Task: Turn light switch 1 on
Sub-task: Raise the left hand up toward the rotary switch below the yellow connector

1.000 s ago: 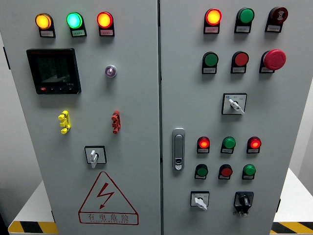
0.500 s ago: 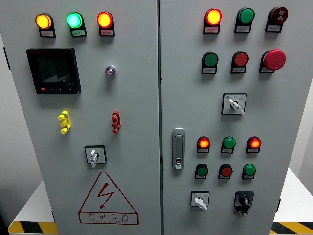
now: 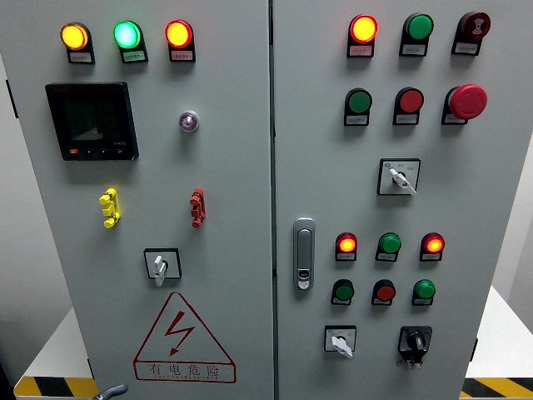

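Observation:
A grey control cabinet fills the head view. Its left door (image 3: 225, 167) carries a white rotary switch (image 3: 161, 266) with the knob pointing down. The right door (image 3: 491, 192) has a white rotary switch (image 3: 400, 177) at mid height, another white one (image 3: 340, 342) at the bottom and a black knob switch (image 3: 414, 342) beside it. No label is readable, so I cannot tell which is switch 1. A small grey part of my left hand (image 3: 112, 391) pokes in at the bottom edge, below the warning triangle (image 3: 183, 337). It touches nothing.
Lit lamps show orange (image 3: 73, 36), green (image 3: 127, 34) and red (image 3: 178, 33) at the top left. A black display (image 3: 92, 121), a red emergency button (image 3: 468, 100), a door handle (image 3: 304, 252) and rows of push buttons are also on the panel.
A grey part of my left hand has come into view at the bottom left edge. The panel's lamps and switches look the same.

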